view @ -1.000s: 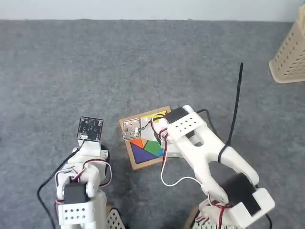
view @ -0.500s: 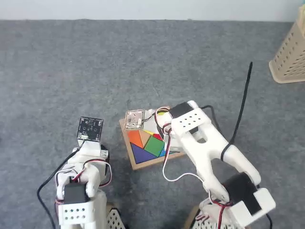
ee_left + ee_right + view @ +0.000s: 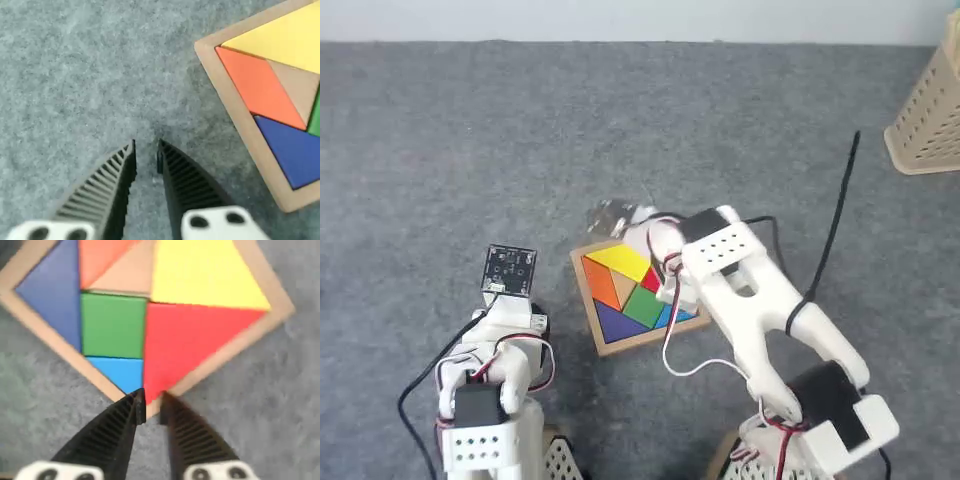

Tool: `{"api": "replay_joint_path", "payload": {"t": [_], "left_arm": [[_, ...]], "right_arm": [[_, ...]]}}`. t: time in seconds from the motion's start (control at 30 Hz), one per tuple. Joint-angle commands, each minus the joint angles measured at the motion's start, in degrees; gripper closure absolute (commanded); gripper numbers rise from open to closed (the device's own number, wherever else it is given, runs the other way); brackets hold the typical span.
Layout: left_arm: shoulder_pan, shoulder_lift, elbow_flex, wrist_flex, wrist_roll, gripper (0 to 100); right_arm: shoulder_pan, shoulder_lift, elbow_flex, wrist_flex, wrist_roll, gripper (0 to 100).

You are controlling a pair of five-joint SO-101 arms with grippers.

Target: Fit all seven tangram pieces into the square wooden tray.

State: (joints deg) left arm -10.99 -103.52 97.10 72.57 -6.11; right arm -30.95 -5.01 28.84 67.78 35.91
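Note:
The square wooden tray [image 3: 586,303] lies mid-table between the two arms, packed with coloured tangram pieces: yellow [image 3: 616,262], orange [image 3: 604,288], green [image 3: 642,304], dark blue [image 3: 618,322]. The right arm [image 3: 740,280] hangs over the tray's right side. My right gripper [image 3: 152,402] is shut and holds nothing, its tips over the tray rim [image 3: 225,347] where the red piece [image 3: 190,340] meets the light blue piece [image 3: 120,372]. My left gripper [image 3: 146,151] is shut over bare carpet, a short way from the tray's corner [image 3: 235,107]. The orange piece [image 3: 260,85] lies just inside that corner.
A beige slotted basket [image 3: 930,110] stands at the far right edge. A black cable [image 3: 835,220] rises beside the right arm. Grey carpet [image 3: 520,130] lies open on the far side and to the left of the tray.
The right arm's wrist has swung away toward the far side of the tray, uncovering the yellow piece and most of the tray. The left arm has not moved.

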Motion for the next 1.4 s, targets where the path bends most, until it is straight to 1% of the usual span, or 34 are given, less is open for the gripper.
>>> {"api": "replay_joint_path", "payload": {"t": [0.0, 0.13, 0.3, 0.47, 0.63, 0.77, 0.87, 1.03, 1.17, 1.23, 1.37], "left_arm": [[0.09, -1.23, -0.57, 0.0, 0.44, 93], [0.09, -1.23, -0.57, 0.0, 0.44, 93], [0.09, -1.23, -0.57, 0.0, 0.44, 93], [0.09, -1.23, -0.57, 0.0, 0.44, 93], [0.09, -1.23, -0.57, 0.0, 0.44, 93], [0.09, -1.23, -0.57, 0.0, 0.44, 93], [0.09, -1.23, -0.57, 0.0, 0.44, 93], [0.09, -1.23, -0.57, 0.0, 0.44, 93], [0.09, -1.23, -0.57, 0.0, 0.44, 93], [0.09, -1.23, -0.57, 0.0, 0.44, 93], [0.09, -1.23, -0.57, 0.0, 0.44, 93]], "right_arm": [[4.53, -6.11, -0.97, -1.01, -5.19, 99.1], [8.66, -16.13, 5.63, -4.35, -9.32, 99.2], [9.54, -29.49, 17.85, -7.16, -10.29, 99.2], [10.15, -41.01, 30.07, -6.81, -10.02, 99.2], [14.46, -52.97, 42.02, -7.08, -9.93, 99.2], [19.91, -64.04, 48.35, -7.08, -9.93, 99.2], [22.46, -73.01, 52.84, -6.81, -9.93, 99.2], [24.4, -87.08, 61.63, -6.46, -9.93, 99.2], [25.19, -97.54, 66.55, -1.89, -9.93, 99.2], [24.92, -99.91, 67.69, -0.31, -9.93, 99.2], [25.19, -97.36, 67.6, 0.22, -9.93, 99.2]]}}
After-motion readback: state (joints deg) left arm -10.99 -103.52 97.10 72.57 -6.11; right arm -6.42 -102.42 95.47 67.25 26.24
